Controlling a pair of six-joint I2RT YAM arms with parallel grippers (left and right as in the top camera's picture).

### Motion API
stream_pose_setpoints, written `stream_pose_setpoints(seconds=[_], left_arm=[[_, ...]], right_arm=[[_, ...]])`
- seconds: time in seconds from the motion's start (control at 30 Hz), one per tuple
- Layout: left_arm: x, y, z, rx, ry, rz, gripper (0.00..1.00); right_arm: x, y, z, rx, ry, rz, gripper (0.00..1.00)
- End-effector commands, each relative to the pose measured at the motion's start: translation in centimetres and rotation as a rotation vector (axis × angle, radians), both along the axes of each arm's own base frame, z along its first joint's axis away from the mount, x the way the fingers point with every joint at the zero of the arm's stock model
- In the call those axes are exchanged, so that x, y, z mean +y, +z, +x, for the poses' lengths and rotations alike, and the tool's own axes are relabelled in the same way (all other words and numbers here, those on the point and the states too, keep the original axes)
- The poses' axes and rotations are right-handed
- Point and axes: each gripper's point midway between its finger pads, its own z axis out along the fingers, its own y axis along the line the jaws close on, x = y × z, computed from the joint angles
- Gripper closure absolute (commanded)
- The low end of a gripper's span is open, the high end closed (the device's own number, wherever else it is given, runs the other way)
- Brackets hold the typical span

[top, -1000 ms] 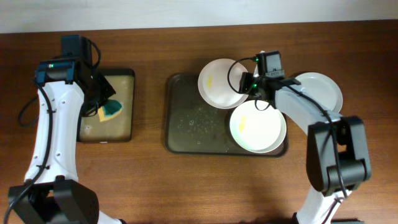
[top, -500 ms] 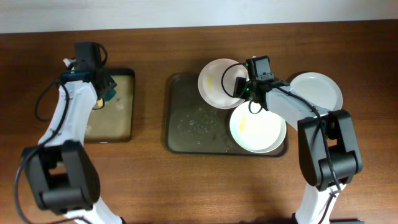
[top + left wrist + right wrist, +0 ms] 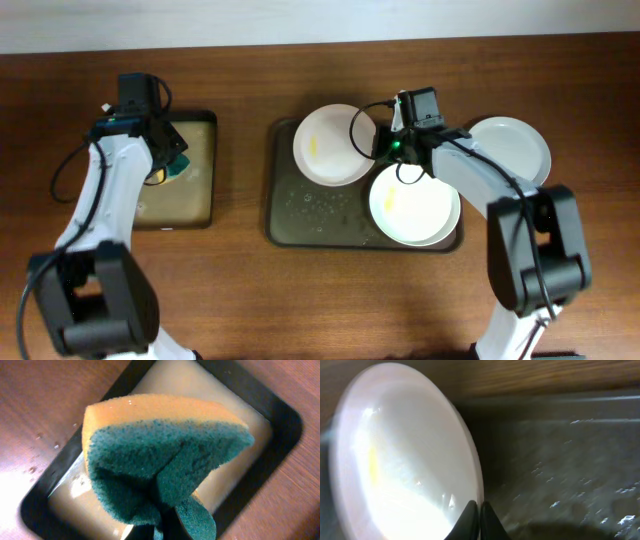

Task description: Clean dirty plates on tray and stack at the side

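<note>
Right claw (image 3: 386, 148) was shut on the rim of the far plate (image 3: 328, 145), which lay yellow-smeared on the tray (image 3: 300, 215); left claw (image 3: 168, 161) was clamped on the sponge (image 3: 165, 455) over the small black tray (image 3: 197, 190). Near plate (image 3: 415, 205), faintly smeared, also sat on the tray. Judged roughly one third done: only the third plate (image 3: 512, 145) lay on the table (image 3: 300, 300) beside the tray, two left to scrub and stack.

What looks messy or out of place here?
The round white plate at the back has a yellow smear and sticks out past the back rim of the dark rectangular tray. Water droplets speckle the tray's floor, so it looks wet.
</note>
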Motion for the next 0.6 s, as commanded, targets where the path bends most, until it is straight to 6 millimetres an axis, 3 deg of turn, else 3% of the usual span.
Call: stream_pose_setpoints(seconds=[0.0, 0.1, 0.17, 0.37, 0.57], left_arm=[[-0.7, 4.3, -0.7, -0.086, -0.032, -0.015, 1.00], [-1.5, 5.0, -1.0, -0.095, -0.077, -0.042, 1.00], [-3.2, 4.9, -0.8, -0.095, -0.187, -0.102, 1.00], [-9.4, 5.4, -1.0, -0.121, -0.505, -0.334, 1.00], [-14.0, 4.8, -2.4, -0.063, -0.609, -0.359, 1.00]], right_arm=[[2.3, 5.1, -2.3, -0.027, 0.118, 0.084, 0.96], [2.4, 3.1, -5.1, 0.078, 0.172, 0.036, 0.96], [2.5, 1.3, -6.1, 0.126, 0.189, 0.013, 0.96], [2.5, -2.2, -7.0, 0.209, 0.191, -0.023, 0.96], [2.3, -4.4, -7.8, 0.272, 0.196, -0.037, 0.96]])
